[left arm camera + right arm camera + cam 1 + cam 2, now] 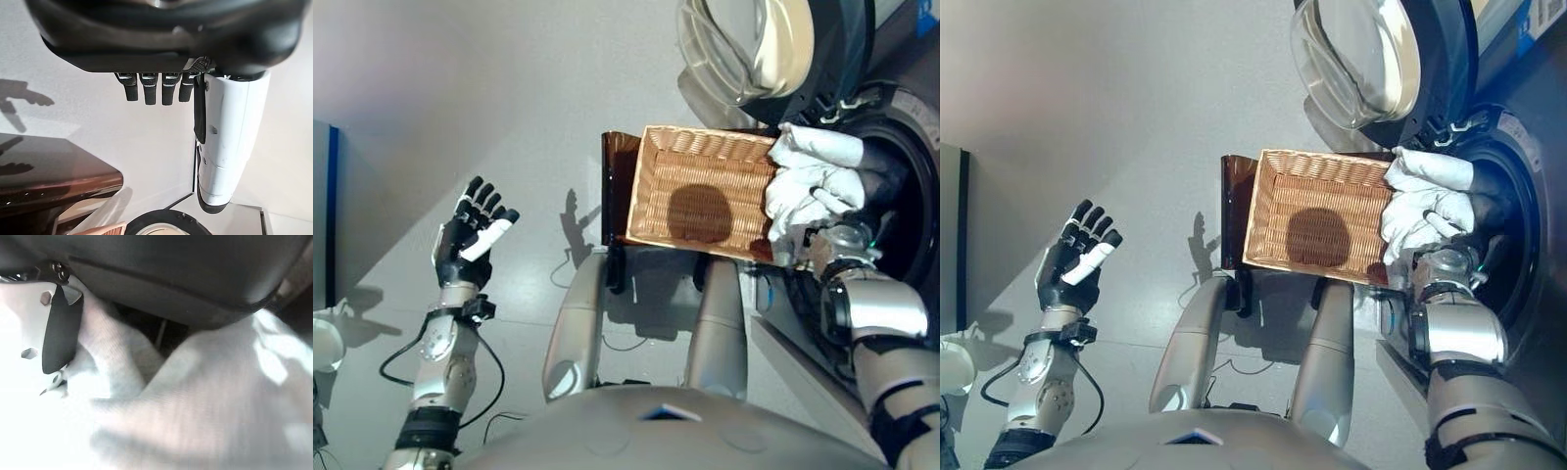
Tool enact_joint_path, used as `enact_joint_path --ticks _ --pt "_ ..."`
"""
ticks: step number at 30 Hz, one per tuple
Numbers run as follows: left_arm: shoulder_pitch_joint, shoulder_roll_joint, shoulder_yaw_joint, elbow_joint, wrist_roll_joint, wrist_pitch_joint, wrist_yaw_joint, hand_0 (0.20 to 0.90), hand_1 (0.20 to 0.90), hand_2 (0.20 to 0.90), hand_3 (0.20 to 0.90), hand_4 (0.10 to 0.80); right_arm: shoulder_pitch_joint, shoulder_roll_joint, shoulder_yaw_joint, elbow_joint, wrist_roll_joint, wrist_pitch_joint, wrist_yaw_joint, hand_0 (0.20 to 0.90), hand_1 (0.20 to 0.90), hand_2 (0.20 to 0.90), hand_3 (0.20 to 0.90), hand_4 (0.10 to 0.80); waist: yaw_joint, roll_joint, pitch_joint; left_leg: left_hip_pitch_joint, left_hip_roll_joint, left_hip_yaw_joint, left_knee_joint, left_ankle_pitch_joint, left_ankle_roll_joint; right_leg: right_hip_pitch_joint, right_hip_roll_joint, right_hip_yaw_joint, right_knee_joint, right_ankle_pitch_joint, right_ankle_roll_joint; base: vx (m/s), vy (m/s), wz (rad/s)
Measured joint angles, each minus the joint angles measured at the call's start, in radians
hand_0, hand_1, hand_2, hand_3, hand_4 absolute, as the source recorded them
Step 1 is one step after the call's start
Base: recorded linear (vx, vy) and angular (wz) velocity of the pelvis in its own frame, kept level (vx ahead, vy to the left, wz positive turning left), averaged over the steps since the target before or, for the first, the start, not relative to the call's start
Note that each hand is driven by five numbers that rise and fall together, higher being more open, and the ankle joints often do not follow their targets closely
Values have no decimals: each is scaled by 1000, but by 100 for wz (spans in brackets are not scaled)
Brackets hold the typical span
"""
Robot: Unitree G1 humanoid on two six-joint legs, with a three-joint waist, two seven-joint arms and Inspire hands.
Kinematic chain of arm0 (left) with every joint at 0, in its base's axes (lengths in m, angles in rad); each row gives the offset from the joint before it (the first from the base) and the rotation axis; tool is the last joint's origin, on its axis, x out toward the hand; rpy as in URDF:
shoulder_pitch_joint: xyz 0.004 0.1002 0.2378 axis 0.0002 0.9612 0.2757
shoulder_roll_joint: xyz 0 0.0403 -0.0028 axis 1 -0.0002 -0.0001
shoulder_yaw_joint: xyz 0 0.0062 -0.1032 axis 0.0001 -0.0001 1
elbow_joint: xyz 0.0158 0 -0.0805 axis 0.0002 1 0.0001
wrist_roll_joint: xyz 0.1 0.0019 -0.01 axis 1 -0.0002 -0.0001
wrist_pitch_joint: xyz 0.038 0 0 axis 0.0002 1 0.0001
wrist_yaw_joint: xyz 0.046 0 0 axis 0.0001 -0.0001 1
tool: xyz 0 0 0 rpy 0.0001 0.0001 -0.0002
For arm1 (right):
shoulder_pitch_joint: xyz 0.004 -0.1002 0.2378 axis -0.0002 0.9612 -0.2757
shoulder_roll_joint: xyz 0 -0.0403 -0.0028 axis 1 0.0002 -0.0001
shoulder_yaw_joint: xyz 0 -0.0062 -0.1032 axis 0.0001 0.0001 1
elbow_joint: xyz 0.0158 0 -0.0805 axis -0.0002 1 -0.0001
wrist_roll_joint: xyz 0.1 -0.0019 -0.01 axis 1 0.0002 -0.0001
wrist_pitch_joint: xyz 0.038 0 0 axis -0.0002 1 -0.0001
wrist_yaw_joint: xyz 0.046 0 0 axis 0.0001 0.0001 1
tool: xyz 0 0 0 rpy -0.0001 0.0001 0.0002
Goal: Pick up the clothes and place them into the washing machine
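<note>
fingers (61, 333) clutch bunched white cloth (813, 181)

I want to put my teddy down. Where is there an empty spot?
The wicker basket is bare inside. The floor between the left robot hand and basket is open too. It's crowded at the washer opening, where white cloth bunches.

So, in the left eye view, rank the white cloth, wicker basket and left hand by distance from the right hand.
1. white cloth: at the right hand, by the washer's opening.
2. wicker basket: just left of it, centre.
3. left hand: far left, raised, holding nothing.
</note>
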Motion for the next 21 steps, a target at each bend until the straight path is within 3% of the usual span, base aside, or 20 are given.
enact_joint_path --ticks 6,12,21 --pt "3 0 0 0 -25 -2 21 900 900 900 900 800 15 84 -184 -68 431 -172 40 200 200 200 200 300 3 2 -1 -1 -1 0 -2 -1 0 -1 -1 0 0 -1 -1 0 0 0" --pt "5 1 -5 0 -38 -3 22 900 900 900 900 800 11 108 -249 -113 520 -234 11 200 200 200 200 300 8 12 -8 -2 -3 0 -3 -1 1 -2 -3 0 1 -3 0 0 0 0" --pt "24 19 -13 -1 -42 -3 14 900 900 900 900 800 -27 77 -307 -167 527 -258 -91 200 200 200 200 300 10 37 -25 -2 -8 1 -13 0 3 -3 -11 -1 1 -8 2 11 -17 2"
